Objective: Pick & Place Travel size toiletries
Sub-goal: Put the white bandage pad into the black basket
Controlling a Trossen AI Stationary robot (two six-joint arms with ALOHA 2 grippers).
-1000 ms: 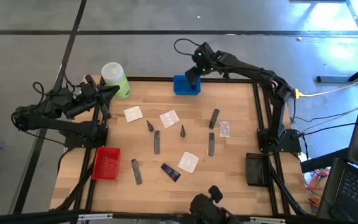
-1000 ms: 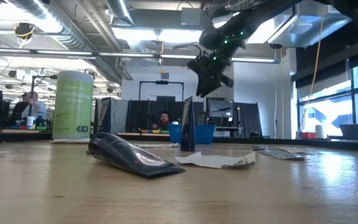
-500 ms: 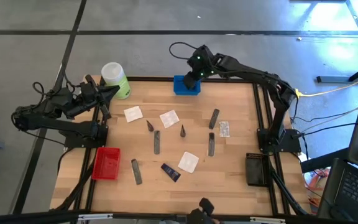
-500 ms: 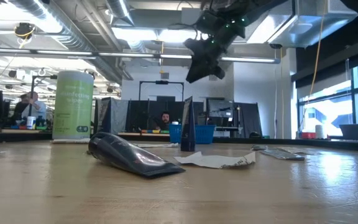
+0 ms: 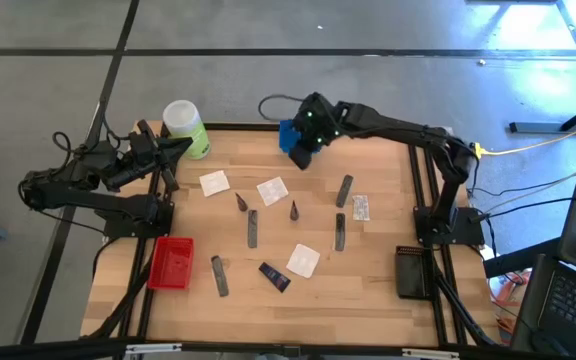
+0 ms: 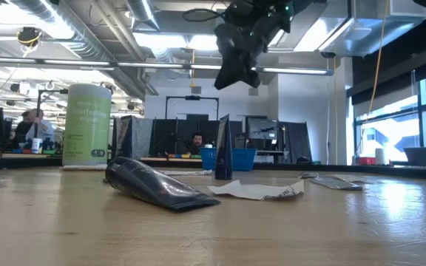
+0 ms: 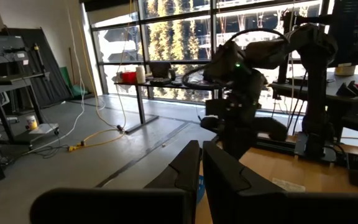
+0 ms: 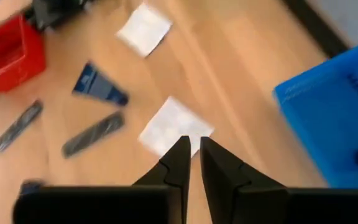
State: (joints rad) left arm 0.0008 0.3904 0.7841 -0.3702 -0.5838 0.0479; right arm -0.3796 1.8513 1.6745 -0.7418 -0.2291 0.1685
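Observation:
The travel size toiletries lie loose on the wooden table: white sachets (image 5: 272,190) (image 5: 214,183) (image 5: 303,260), dark cones (image 5: 241,201) (image 5: 294,210), grey tubes (image 5: 252,227) (image 5: 340,230), a navy tube (image 5: 274,277) and a clear packet (image 5: 361,207). My right gripper (image 5: 296,157) hangs in the air at the blue tray's (image 5: 288,135) near left corner, slanting down, shut with nothing between its fingers (image 8: 193,151). A sachet (image 8: 176,124) lies below it. My left gripper (image 5: 183,147) waits shut and level at the far left.
A big light-green bottle (image 5: 185,128) stands at the far left corner. A red tray (image 5: 171,262) sits near left and a black tray (image 5: 412,272) near right. More grey tubes (image 5: 344,190) (image 5: 218,275) lie on the wood. People sit beyond the table.
My right gripper has swung from above the blue tray toward the table's left and near edges, rising a little and turning as it went. It now hangs past the tray's corner, above the wood. The toiletries have stayed where they were.

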